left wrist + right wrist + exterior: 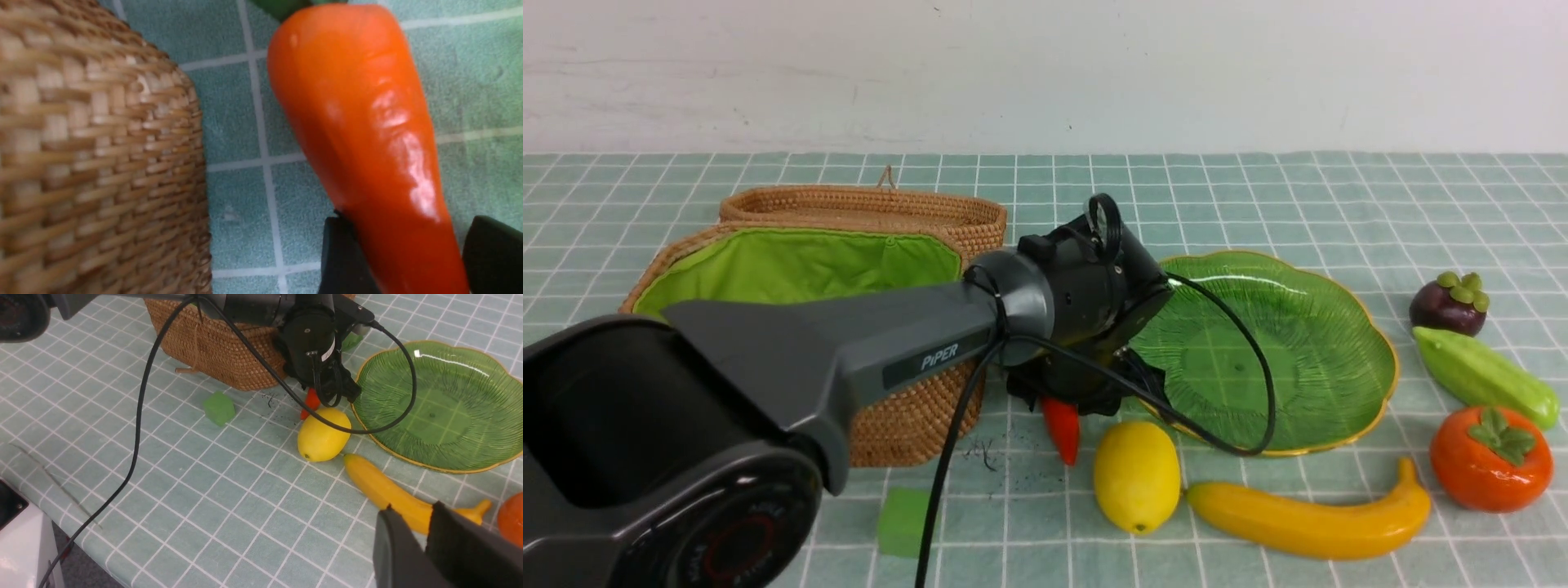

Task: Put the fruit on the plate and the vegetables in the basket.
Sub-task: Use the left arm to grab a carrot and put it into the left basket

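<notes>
The left gripper (410, 232) is pinching the carrot (359, 122) around its middle, jaws closed to its width, just beside the basket (98, 155); lifting clear of the wicker wall is looking essential.

The basket (915, 425) is sitting on the table's (1339, 188) left side, with the plate (1339, 327) to its right. The carrot (1063, 429) is pointing down between them. The lemon (1136, 476) and banana (1311, 518) are lying in front of the plate. The mangosteen (1450, 304), cucumber (1482, 376) and persimmon (1490, 459) are lining up to its right, back to front. The cube (905, 521) is resting in front of the basket.
</notes>
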Controlling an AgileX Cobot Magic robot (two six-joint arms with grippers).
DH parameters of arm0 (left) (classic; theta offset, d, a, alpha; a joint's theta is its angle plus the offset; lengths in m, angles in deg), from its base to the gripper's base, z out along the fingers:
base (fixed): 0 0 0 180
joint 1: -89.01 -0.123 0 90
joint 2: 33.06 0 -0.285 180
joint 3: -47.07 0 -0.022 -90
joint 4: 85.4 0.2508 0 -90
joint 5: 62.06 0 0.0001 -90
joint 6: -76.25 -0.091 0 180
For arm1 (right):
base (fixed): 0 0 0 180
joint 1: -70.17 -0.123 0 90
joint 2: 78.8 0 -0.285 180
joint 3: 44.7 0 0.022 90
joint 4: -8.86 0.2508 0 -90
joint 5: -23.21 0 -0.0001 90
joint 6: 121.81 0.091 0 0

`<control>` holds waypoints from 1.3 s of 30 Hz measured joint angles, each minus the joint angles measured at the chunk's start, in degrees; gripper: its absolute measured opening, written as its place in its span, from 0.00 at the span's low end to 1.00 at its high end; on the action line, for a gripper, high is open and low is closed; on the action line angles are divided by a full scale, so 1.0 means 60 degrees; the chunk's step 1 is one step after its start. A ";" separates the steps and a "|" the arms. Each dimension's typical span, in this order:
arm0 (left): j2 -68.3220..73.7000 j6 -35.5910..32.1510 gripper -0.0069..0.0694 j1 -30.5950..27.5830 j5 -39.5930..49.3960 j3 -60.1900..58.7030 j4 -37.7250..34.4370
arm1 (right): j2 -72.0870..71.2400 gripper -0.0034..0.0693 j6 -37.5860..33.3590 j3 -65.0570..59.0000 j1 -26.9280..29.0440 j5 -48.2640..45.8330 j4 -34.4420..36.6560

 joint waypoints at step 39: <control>-0.5907 -1.2404 0.41 -0.1920 0.2662 -0.1033 -0.0250 | 0.0000 0.24 -0.0304 0.0000 0.0000 0.0009 0.0152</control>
